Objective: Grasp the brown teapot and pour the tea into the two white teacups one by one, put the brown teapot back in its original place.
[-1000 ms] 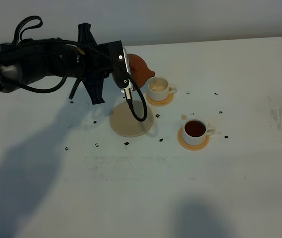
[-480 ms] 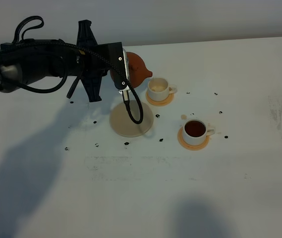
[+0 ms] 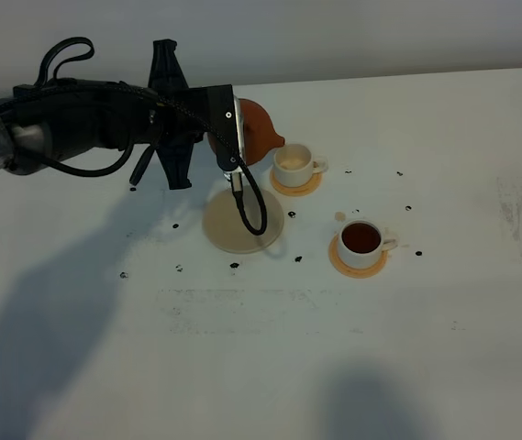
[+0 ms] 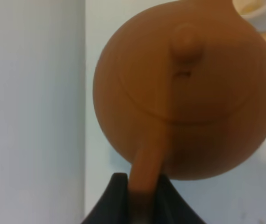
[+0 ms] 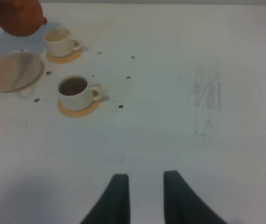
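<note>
Clamping the left end effector (image 4: 142,186) on the loop handle of the round, squat, reddish-brown clay teapot (image 3: 257,128), and holding that pot in the air just beyond the flat round beige coaster disc (image 3: 242,222), above the white counter (image 3: 426,348). Pointing the short spout at the small white handled teacup (image 3: 293,163) just beside the disc; showing dark tea already in the matching white teacup (image 3: 361,240) a little farther from the disc. Resting the right end effector (image 5: 145,189) well apart from the disc, with fingers spread, gripping nothing. Judging the pot heavy for one thin handle, rigid, smooth and breakable, with a lid perhaps loose: gripping the handle firmly near its middle, tilting slowly, lowering gently onto the disc.
</note>
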{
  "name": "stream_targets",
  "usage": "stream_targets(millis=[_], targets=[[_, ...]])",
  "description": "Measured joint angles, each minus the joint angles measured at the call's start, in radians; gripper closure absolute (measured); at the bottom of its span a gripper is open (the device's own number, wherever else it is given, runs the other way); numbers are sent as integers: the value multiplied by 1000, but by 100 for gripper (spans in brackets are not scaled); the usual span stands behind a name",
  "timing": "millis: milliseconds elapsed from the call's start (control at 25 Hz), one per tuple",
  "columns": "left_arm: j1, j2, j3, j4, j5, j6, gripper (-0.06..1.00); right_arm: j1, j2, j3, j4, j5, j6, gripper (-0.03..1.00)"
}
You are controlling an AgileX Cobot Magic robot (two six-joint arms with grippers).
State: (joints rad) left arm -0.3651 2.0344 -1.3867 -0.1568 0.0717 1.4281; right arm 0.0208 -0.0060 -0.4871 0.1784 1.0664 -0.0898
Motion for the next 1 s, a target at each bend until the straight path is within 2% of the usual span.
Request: stream_targets(millis=[240,1000], targets=[[-2,0,0,63,-17,-1,84,0,0,0,0,-1,0,77],[-20,0,0,157,-49,-1,84,0,0,0,0,-1,0,77]])
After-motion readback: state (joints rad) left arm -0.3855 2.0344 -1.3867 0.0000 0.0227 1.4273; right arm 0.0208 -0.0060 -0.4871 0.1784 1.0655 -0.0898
